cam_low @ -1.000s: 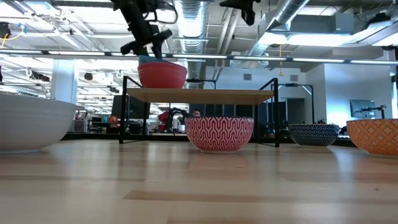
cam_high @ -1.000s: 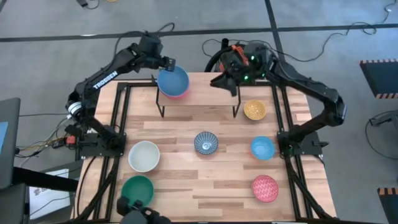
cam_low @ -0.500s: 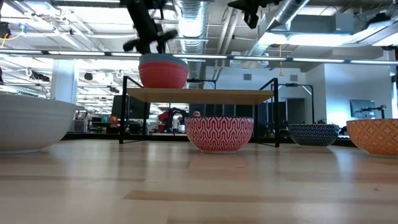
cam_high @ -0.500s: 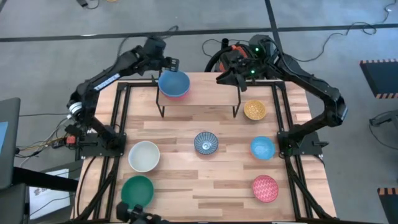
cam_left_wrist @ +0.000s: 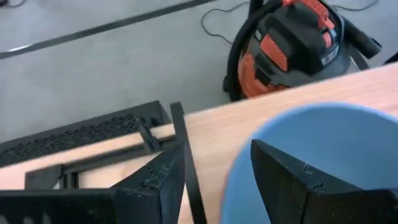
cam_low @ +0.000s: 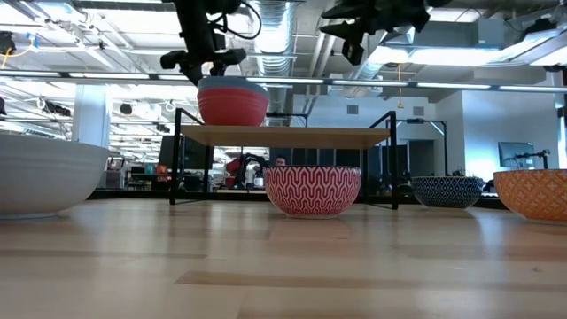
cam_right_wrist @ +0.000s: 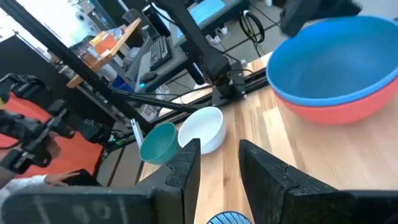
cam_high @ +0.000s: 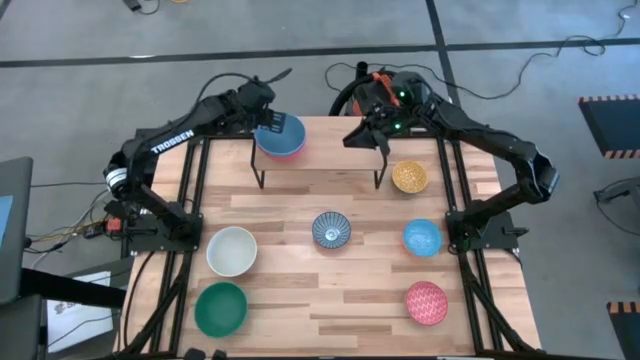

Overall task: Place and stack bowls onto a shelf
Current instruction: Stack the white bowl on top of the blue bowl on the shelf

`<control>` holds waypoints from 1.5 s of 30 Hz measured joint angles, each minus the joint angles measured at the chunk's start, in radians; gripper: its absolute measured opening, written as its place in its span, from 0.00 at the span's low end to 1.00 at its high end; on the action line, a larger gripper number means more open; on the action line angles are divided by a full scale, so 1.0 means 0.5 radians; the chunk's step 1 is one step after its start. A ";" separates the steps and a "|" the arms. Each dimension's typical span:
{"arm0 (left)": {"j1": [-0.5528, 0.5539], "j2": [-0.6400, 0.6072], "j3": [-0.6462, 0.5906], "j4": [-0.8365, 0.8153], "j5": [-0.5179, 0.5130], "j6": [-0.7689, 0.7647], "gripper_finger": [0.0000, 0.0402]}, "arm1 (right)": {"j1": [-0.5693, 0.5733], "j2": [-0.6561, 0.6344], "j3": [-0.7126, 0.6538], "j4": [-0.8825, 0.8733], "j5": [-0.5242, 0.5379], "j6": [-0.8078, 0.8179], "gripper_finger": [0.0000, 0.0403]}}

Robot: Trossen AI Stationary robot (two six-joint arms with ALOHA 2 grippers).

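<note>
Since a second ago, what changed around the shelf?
The left pincer stayed open at the rim of the blue bowl, now nested in the red bowl on the shelf, and moved slightly lower. The right pincer only shifted slightly above the shelf's other end. The six bowls on the table stayed put.

Left arm: extended from its base at the left side toward the far-left end of the bench, elbow raised, wrist angled inward. Left gripper (cam_high: 272,122) points down, jaws apart; in the left wrist view its two dark fingers (cam_left_wrist: 155,180) stand clearly separated.

Right arm: reaches from its base at the right side toward the far centre of the bench, elbow bent outward. Right gripper (cam_high: 366,135) is raised, jaws parted with nothing between them.
</note>
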 joint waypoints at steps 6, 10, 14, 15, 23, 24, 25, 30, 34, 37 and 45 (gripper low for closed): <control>-0.131 -0.120 -0.001 0.002 -0.144 -0.103 0.41 | -0.002 0.000 -0.001 0.073 -0.027 -0.007 0.34; -0.281 -0.240 -0.001 0.011 -0.289 -0.155 0.41 | -0.010 0.000 -0.001 0.193 -0.102 -0.008 0.34; -0.533 -0.297 -0.024 0.037 -0.488 -0.156 0.41 | -0.017 0.000 -0.001 0.219 -0.193 0.002 0.34; -0.607 -0.305 -0.050 0.037 -0.554 -0.162 0.41 | -0.007 0.000 -0.001 0.199 -0.193 0.002 0.34; -1.057 -0.343 -0.270 0.021 -0.765 -0.332 0.41 | 0.210 0.000 -0.001 0.165 0.115 0.078 0.34; -1.099 -0.360 -0.284 0.017 -0.766 -0.330 0.41 | 0.262 0.000 -0.001 0.162 0.208 0.092 0.34; -1.137 -0.386 -0.299 0.018 -0.767 -0.334 0.41 | 0.314 0.000 -0.001 0.158 0.305 0.113 0.34; -1.337 -0.607 -0.452 -0.149 -0.777 -0.497 0.41 | 0.568 0.026 -0.001 0.182 0.768 0.289 0.34; -1.522 -0.883 -0.692 -0.179 -0.733 -0.656 0.41 | 0.734 0.029 -0.001 0.173 1.169 0.492 0.34; -1.613 -1.068 -0.890 -0.038 -0.607 -0.702 0.41 | 0.887 0.079 0.001 0.149 1.460 0.694 0.34; -1.768 -1.271 -1.213 -0.044 -0.333 -0.818 0.41 | 1.316 0.387 -0.002 0.165 2.023 1.196 0.34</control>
